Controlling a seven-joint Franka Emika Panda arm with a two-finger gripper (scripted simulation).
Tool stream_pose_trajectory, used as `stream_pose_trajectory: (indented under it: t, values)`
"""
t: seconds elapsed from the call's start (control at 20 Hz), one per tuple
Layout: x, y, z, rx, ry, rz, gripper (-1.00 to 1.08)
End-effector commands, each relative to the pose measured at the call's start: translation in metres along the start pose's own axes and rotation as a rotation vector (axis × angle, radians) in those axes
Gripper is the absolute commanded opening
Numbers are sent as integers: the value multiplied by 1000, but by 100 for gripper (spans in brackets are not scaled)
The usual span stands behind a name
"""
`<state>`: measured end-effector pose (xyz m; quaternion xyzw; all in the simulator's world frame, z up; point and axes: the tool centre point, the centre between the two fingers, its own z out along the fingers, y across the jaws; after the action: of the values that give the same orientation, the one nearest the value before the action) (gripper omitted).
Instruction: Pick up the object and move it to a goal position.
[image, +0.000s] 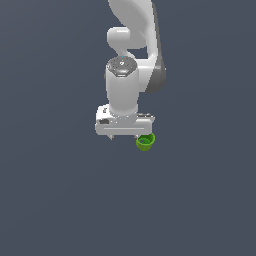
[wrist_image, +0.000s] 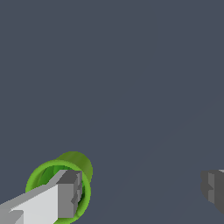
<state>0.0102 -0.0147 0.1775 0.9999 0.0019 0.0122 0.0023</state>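
Observation:
The object is a small bright green cup (image: 145, 142) with a thick rim and a darker hollow. In the exterior view it sits just below the hand's end on the exterior view's right. My gripper (image: 127, 137) points straight down and is open wide. In the wrist view the cup (wrist_image: 77, 163) lies under one fingertip (wrist_image: 68, 192), which covers part of its rim and hollow. The other fingertip (wrist_image: 213, 187) stands far off, over bare floor. The cup is not between the fingers; the gripper's middle (wrist_image: 140, 190) is over bare floor. Whether the fingertip touches the cup, I cannot tell.
A plain dark grey-blue floor (image: 60, 200) fills both views. The white arm (image: 132, 35) rises behind the hand. No goal marker shows.

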Motion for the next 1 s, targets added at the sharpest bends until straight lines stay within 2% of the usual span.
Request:
stream_pose_trajectory:
  t: [0.0,0.55,0.95]
  values:
    - [0,0,0,0,0,0,28]
    - [0,4,2,-8,-12,-22,28]
    - [-1,-6,9,-20,-49,-133,28]
